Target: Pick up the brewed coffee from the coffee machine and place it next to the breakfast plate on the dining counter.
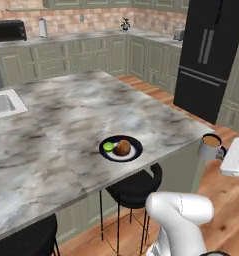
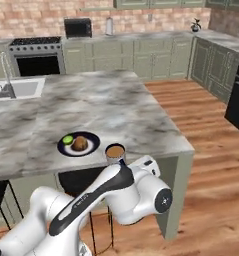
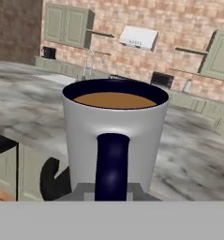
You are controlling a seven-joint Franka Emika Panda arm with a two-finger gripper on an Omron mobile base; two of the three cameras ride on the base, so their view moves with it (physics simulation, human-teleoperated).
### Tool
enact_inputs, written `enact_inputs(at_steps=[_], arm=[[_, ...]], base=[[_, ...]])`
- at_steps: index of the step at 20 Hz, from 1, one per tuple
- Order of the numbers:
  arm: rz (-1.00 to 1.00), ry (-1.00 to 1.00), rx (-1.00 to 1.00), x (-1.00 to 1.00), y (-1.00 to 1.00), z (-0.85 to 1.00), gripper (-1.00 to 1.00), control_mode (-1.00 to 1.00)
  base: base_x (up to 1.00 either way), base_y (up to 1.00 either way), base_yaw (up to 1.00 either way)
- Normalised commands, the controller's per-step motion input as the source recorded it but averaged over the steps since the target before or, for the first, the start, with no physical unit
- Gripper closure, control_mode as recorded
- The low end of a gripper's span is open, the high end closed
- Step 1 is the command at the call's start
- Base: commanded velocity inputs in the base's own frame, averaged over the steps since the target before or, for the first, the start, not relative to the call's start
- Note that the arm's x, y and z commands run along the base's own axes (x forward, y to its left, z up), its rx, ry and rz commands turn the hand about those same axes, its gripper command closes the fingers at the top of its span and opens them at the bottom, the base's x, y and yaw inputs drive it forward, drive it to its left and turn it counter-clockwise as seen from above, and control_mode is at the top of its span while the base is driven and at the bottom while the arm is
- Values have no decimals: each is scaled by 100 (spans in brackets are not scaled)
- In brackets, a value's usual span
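I count one mug of brewed coffee (image 1: 211, 146) pinched by its handle in my gripper (image 1: 225, 152), one breakfast plate (image 1: 135, 153), one dining counter (image 1: 66, 120).

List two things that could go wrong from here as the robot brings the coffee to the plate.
1. The mug is nearly full, held off the counter's edge over the wooden floor; a jerk could spill it.
2. The plate lies close to that edge, so setting down beside it risks bumping it.
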Motion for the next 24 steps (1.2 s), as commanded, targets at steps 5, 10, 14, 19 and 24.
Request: enact_inputs(at_steps=[5, 10, 14, 19, 24], arm=[[0, 0, 0, 0, 0, 0, 100, 100], [0, 0, 0, 0, 0, 0, 100, 100], [0, 0, 0, 0, 0, 0, 100, 100], [30, 6, 2, 44, -52, -47, 100, -100], [24, 13, 0, 75, -43, -59, 100, -100]], base=[[52, -22, 54], [5, -17, 58], [31, -57, 51], [6, -14, 9], [0, 0, 0]])
